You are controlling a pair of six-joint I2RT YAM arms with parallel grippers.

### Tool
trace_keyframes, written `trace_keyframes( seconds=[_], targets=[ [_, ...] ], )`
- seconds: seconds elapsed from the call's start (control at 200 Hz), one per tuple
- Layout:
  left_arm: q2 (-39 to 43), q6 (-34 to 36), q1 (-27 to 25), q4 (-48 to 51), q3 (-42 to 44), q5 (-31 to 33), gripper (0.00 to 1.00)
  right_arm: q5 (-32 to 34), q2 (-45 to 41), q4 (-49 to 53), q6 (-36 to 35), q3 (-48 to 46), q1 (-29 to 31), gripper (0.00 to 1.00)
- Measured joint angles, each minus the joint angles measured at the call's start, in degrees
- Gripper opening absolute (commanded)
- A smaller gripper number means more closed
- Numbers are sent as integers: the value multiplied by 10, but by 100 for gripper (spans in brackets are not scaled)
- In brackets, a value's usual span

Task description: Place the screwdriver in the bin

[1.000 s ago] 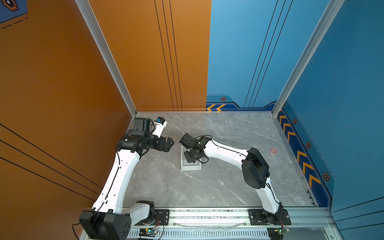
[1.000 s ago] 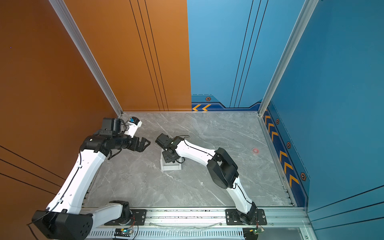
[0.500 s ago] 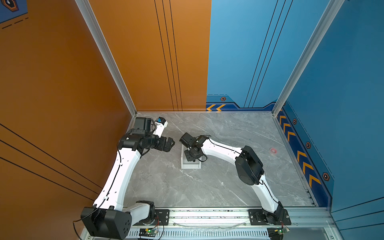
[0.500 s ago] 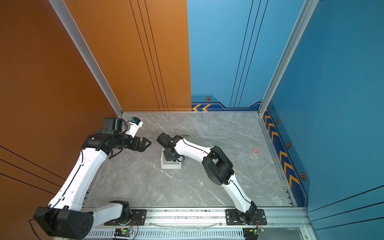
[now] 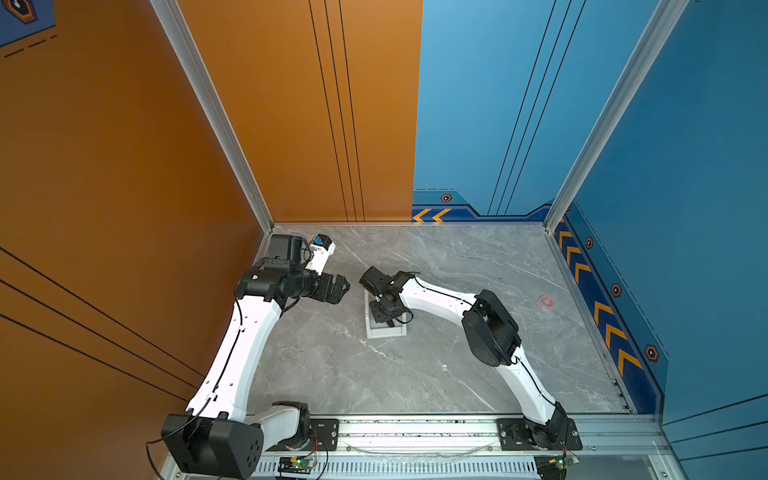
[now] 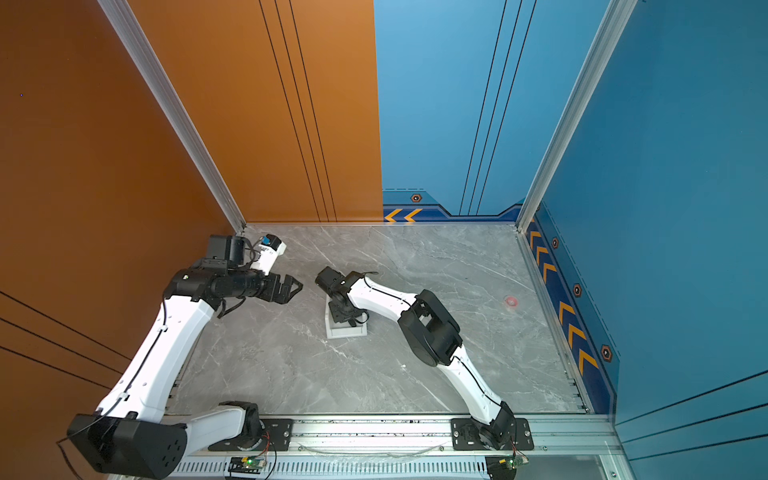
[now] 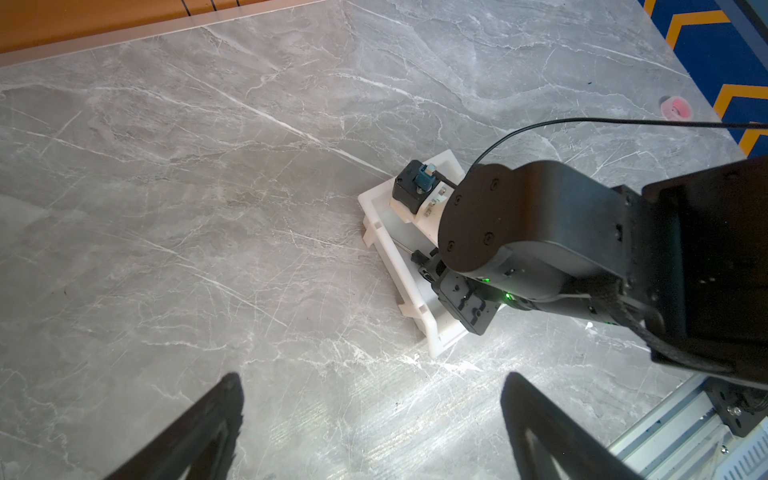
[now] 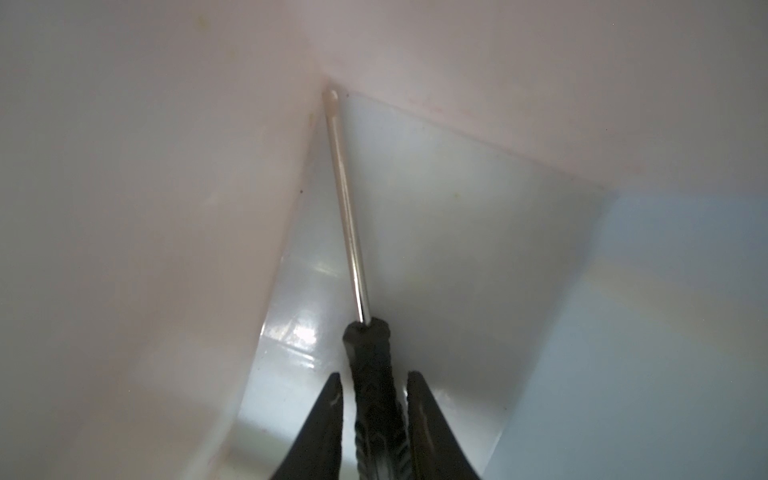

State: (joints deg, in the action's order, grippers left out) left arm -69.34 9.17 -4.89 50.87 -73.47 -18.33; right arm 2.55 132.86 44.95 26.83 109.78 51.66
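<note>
Release under way: right gripper (image 8: 375,376), reaching down inside the bin (image 7: 384,243), is only just beginning to part its jaws, with slim gaps showing either side of the black handle of the screwdriver (image 8: 355,270). Screwdriver is sitting inside the bin, tip resting in a corner. Left gripper (image 7: 372,378) is hanging wide open and empty, near the bin. Placement is looking all but complete, with only the withdrawal remaining.

Slim screwdriver (image 8: 368,345) with a ribbed, matt black handle and smooth, shiny metal shaft; small white rectangular plastic bin (image 8: 457,249), smooth with a glossy floor; grey marble-patterned tabletop (image 7: 208,208), polished, faintly reflective
</note>
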Motion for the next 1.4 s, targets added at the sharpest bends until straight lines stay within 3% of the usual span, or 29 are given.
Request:
trace_keyframes(
  seconds=[0.365, 0.736, 0.841, 1.086, 1.401],
  targets=[
    [-10, 0, 0, 0, 0, -2, 98, 5, -25, 6, -1, 0, 0, 54],
    [-17, -2, 5, 0, 0, -2, 98, 13, -197, 10, -12, -8, -10, 64],
    [-17, -8, 5, 0, 0, -1, 98, 31, -236, 9, -13, -28, -19, 71],
    [-19, -68, 41, -25, 38, 20, 98, 79, -389, -35, -10, -205, -63, 100],
    [-20, -158, 92, -121, 101, 70, 98, 126, -635, -144, 1, -448, -185, 100]
  ],
)
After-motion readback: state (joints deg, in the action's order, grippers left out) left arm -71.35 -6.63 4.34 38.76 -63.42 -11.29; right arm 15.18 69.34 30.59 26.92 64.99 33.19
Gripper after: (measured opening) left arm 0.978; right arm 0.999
